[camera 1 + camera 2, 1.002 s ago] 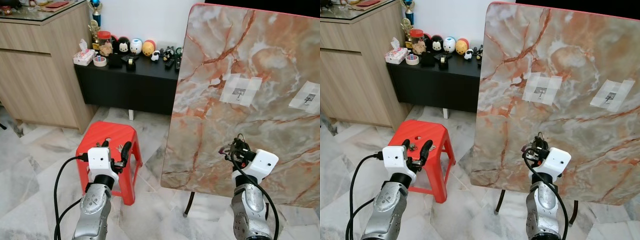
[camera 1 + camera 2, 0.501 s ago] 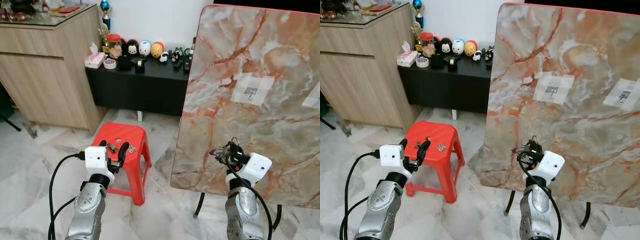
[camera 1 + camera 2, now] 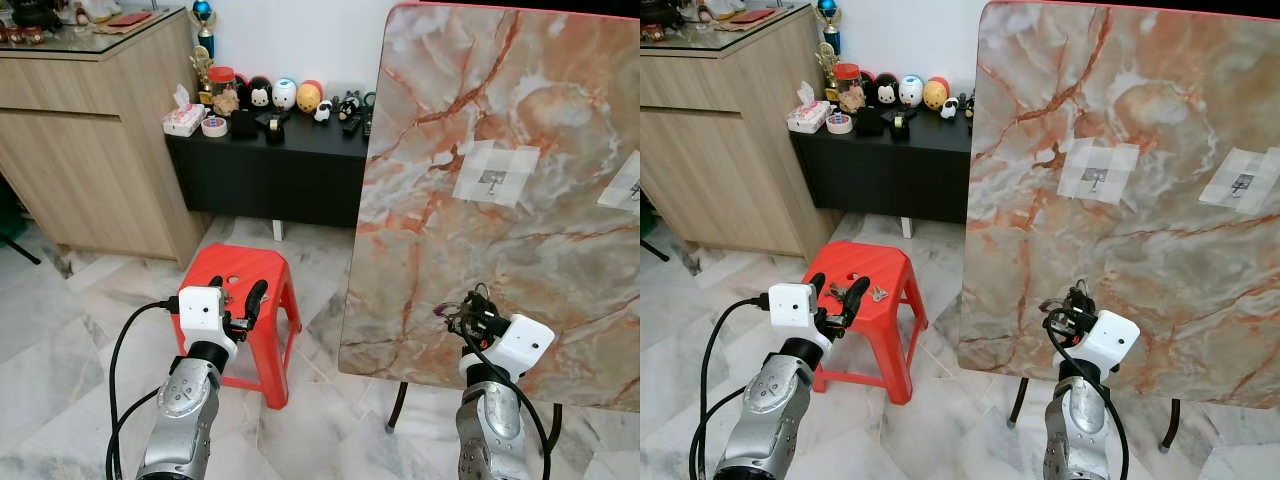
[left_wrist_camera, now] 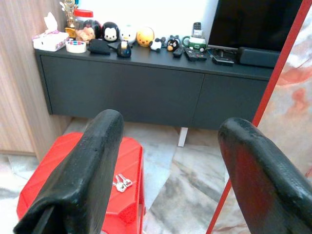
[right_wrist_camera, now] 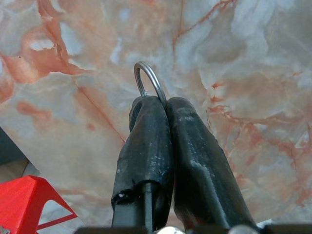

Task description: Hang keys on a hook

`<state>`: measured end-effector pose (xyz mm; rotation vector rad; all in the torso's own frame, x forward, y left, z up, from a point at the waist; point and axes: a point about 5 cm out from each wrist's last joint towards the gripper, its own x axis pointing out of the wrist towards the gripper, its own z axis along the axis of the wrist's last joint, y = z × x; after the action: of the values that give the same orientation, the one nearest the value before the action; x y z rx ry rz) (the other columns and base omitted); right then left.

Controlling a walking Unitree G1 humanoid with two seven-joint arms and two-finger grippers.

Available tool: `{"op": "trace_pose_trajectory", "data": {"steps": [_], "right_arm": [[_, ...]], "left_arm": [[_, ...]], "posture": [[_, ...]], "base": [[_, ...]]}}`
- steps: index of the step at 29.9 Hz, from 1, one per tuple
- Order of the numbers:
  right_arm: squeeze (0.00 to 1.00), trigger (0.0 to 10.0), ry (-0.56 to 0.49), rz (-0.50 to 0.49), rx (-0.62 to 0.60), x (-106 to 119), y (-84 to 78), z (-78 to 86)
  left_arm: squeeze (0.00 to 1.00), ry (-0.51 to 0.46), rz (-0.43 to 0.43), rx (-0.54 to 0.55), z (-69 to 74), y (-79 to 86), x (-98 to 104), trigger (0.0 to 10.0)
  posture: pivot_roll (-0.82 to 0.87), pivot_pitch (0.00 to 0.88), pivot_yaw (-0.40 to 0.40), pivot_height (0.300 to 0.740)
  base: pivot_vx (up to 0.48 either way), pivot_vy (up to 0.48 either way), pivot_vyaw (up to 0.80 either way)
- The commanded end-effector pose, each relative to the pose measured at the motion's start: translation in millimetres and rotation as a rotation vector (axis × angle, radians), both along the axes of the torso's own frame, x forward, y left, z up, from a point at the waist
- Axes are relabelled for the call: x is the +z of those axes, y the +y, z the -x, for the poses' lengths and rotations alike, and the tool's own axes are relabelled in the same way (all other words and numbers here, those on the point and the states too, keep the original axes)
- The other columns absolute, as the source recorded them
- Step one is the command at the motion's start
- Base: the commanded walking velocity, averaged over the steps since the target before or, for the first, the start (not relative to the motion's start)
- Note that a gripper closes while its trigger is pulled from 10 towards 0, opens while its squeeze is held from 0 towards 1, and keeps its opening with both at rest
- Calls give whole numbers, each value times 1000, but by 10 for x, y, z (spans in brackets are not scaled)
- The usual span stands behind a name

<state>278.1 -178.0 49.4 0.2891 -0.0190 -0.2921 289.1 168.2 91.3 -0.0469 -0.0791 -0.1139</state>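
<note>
Our right gripper [image 5: 163,105] pinching a key ring [image 5: 148,78] near the marble board [image 3: 500,120], our left gripper [image 4: 170,146] spread wide above the red stool [image 3: 855,275] with keys [image 4: 122,183]

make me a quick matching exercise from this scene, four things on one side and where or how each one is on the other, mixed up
Things:
1. key ring
2. loose keys
3. left gripper
4. tissue box

Places or states:
A. lying on the red stool
B. on the black cabinet, at its end beside the wooden counter
C. pinched between the shut fingers of the right gripper
D. open, above the stool

Pairs: 1-C, 2-A, 3-D, 4-B
</note>
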Motion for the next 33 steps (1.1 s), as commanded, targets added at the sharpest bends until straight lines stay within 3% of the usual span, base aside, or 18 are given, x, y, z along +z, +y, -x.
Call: {"op": "trace_pose_trajectory", "data": {"steps": [1, 11, 33], "right_arm": [[0, 10000, -28, 0, -4, 51, 25, -25], [0, 10000, -29, 2, 8, 62, 47, -35], [0, 10000, -28, 10, 5, 65, 22, -47]], "left_arm": [[0, -5, 8, -6, -8, -3, 32, 10000], [0, 0, 9, -6, 5, -21, 22, 10000], [0, -9, -1, -33, 4, -72, 37, 10000]], "posture": [[69, 7, -39, 740], [63, 8, -44, 740], [63, 0, -49, 740]], "base": [[0, 274, 0], [0, 267, 0], [0, 0, 0]]}}
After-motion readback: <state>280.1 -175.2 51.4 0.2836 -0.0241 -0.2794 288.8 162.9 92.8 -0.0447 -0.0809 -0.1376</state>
